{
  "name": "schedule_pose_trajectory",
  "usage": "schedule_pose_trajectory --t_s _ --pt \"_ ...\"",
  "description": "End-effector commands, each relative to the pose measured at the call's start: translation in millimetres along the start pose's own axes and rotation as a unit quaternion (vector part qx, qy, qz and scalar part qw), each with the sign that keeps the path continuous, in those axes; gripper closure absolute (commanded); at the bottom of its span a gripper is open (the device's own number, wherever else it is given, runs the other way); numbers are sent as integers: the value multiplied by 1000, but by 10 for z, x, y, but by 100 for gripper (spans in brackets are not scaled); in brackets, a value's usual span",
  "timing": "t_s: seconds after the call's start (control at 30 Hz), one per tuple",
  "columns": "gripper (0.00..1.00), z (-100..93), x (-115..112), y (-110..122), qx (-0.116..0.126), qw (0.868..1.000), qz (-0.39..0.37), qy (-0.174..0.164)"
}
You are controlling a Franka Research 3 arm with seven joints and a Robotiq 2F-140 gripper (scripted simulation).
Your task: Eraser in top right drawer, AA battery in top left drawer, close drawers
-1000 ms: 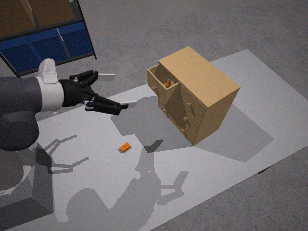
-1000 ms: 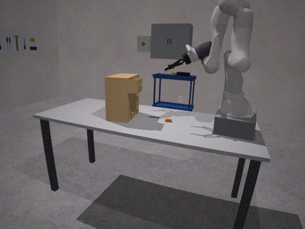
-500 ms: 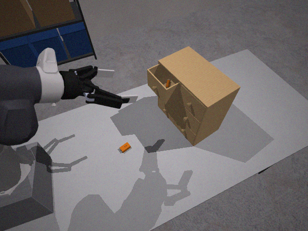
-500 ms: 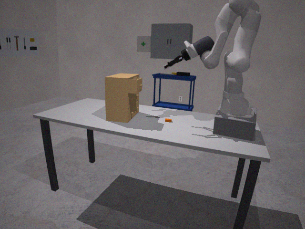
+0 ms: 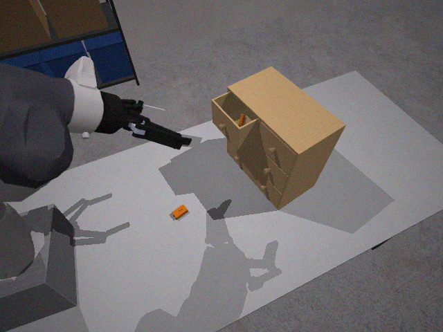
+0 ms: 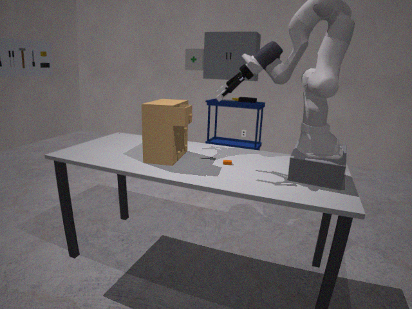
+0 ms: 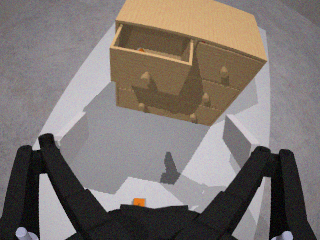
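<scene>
Orange battery (image 5: 241,120) (image 7: 141,50) sits partly hidden inside the open drawer (image 5: 225,121) (image 7: 150,62); the fingers (image 5: 164,123) (image 6: 219,94) are spread wide.

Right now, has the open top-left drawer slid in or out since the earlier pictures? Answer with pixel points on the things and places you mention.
No. The top-left drawer (image 5: 228,121) (image 6: 188,110) (image 7: 167,72) has not visibly slid either way: in the top view its front stands out from the chest (image 5: 286,107) (image 6: 159,132) (image 7: 200,20) just as before.
</scene>
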State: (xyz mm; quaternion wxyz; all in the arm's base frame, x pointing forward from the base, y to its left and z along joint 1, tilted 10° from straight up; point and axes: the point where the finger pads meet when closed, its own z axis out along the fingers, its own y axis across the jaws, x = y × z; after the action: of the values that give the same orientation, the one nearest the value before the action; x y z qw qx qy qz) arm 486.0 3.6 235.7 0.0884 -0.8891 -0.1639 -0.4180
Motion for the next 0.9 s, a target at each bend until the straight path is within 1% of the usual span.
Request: schedule_pose_trajectory --t_s 0.0,0.07,0.13,0.2,0.33,0.5,0.57,0.6,0.73,0.87 --pt "0 -95 -13 27 2 995 99 -30" --pt "0 -107 -1 30 5 994 99 -54" --pt "0 -123 13 32 5 995 68 -71" --pt "0 -140 31 34 5 994 56 -95" --pt "0 -177 70 41 9 989 11 -149" --pt "0 -218 112 50 15 978 -51 -200" --pt "0 -218 112 50 15 978 -54 -199" --pt "0 -224 119 53 18 974 -55 -218" --pt "0 -248 144 57 28 965 -39 -257" --pt "0 -267 165 60 37 955 -2 -294"
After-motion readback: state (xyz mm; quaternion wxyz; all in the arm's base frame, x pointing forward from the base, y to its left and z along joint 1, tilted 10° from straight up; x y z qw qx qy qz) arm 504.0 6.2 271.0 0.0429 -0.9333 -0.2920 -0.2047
